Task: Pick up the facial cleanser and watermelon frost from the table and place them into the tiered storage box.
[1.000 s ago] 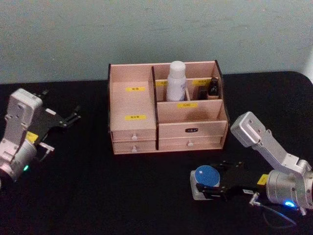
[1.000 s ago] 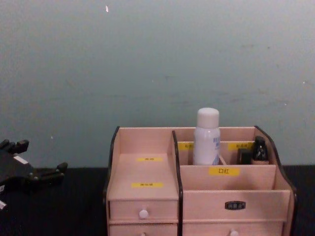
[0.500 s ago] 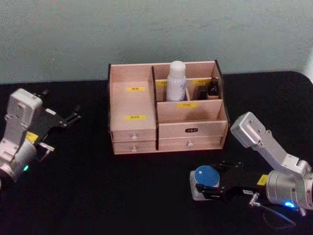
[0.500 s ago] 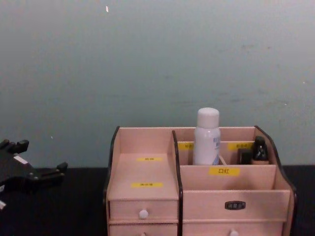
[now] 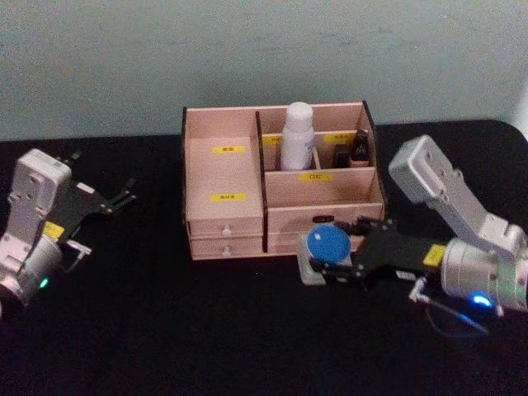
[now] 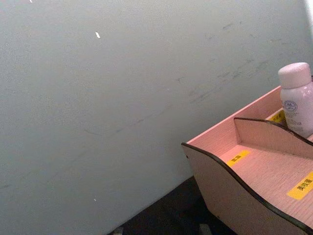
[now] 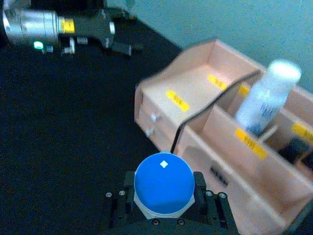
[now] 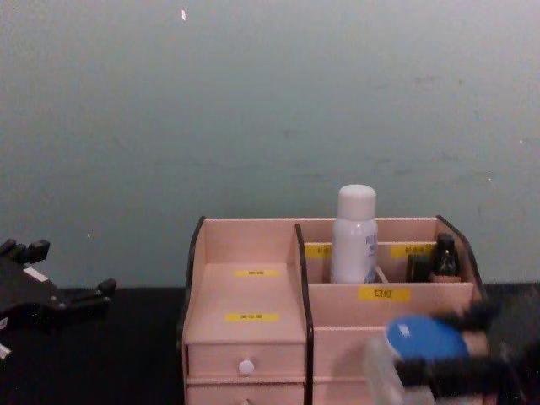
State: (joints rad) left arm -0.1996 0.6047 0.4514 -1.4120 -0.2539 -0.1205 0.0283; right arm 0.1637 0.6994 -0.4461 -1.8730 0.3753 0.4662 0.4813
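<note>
The right gripper (image 5: pixel 328 266), which a second ago sat low at the near right of the table (image 5: pixel 165 330), is now up and further in, just before the drawer fronts of the tiered storage box (image 5: pixel 223 177). Its fingers are clamped on either side of a blue-lidded jar (image 5: pixel 324 245), which has left the table with it. The jar looks to be one of the two things to be stowed, though which one cannot be told. The pick is therefore done and the carry is under way.

In the chest view the jar (image 8: pixel 426 337) hangs at drawer height, below the compartment rims, so it probably has to rise before it can go over the front wall.

In the box's far row a white bottle (image 5: pixel 297 136) stands upright in the middle, and a small dark bottle (image 5: pixel 360 148) fills the right corner. The long compartment just in front of them looks free, as do the stepped shelves on the left.

The left gripper (image 5: pixel 115 200) is parked at the far left, well apart from the box, with its fingers apart and nothing held.
</note>
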